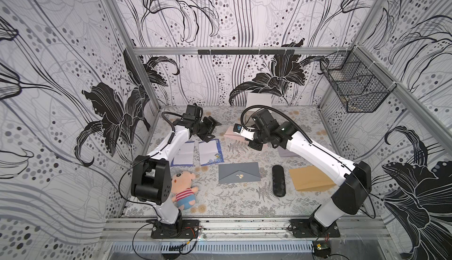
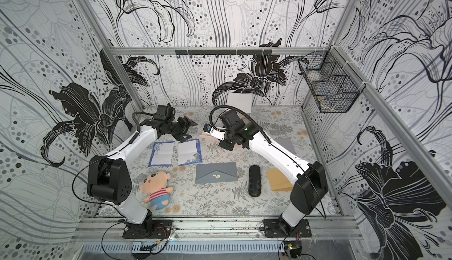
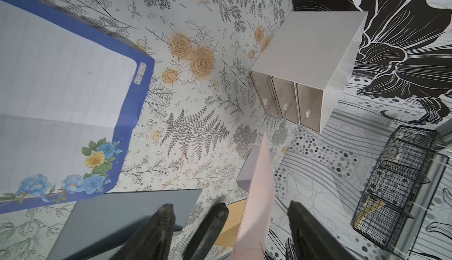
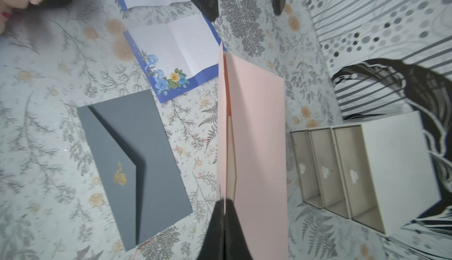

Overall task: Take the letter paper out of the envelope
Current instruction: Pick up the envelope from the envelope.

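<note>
Right claw (image 4: 224, 201), pink envelope (image 4: 259, 136) pinched between (edgewise)

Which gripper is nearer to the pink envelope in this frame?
Right. The right gripper is shut on one end of the pink envelope, gripping its edge. The left gripper is open just beyond the envelope's opposite end and is not touching it.

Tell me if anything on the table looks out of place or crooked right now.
Only the pink envelope stands out: it is held up on edge, not flat, pinched at its rim by the shut right gripper, mouth gaping. The grey envelope and the flowered letter sheet lie flat. Nothing looks torn or spilled.
</note>
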Controlling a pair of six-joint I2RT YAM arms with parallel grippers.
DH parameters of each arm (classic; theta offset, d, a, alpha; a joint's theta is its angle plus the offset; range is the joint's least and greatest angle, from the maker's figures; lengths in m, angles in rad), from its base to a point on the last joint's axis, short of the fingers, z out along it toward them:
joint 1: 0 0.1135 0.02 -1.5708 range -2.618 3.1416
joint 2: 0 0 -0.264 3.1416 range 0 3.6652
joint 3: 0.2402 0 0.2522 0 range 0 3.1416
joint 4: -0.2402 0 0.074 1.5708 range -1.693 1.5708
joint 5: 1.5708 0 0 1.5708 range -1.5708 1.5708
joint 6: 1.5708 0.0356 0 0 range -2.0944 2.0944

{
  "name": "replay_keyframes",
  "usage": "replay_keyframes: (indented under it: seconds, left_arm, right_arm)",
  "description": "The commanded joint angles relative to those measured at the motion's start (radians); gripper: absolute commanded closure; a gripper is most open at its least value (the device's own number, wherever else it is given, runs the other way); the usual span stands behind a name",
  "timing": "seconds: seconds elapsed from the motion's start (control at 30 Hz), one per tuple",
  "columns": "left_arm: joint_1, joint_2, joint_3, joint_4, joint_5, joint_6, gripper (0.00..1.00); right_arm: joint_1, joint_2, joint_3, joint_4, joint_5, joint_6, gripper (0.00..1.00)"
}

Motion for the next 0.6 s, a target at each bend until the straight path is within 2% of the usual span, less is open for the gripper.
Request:
replay_keyframes:
  seconds: [0.0,0.1,0.37,0.47,0.57]
  left_arm:
    - [0.002,0.017,-0.042,0.149,0.112,-0.135,0.23]
    - [0.000,0.024,-0.082,0.235,0.153,-0.199,0.23]
    - [-0.004,0.056,-0.108,0.269,0.205,-0.227,0.29]
    - [-0.008,0.061,-0.123,0.329,0.216,-0.268,0.35]
    - [-0.011,0.063,-0.129,0.369,0.225,-0.294,0.46]
  right_arm:
    - [0.024,-0.044,-0.065,0.149,0.159,-0.109,1.00]
    - [0.054,-0.073,-0.114,0.233,0.211,-0.156,1.00]
    - [0.123,-0.111,-0.186,0.357,0.279,-0.231,1.00]
    - [0.146,-0.118,-0.204,0.387,0.297,-0.256,1.00]
    - [0.158,-0.127,-0.229,0.428,0.317,-0.268,1.00]
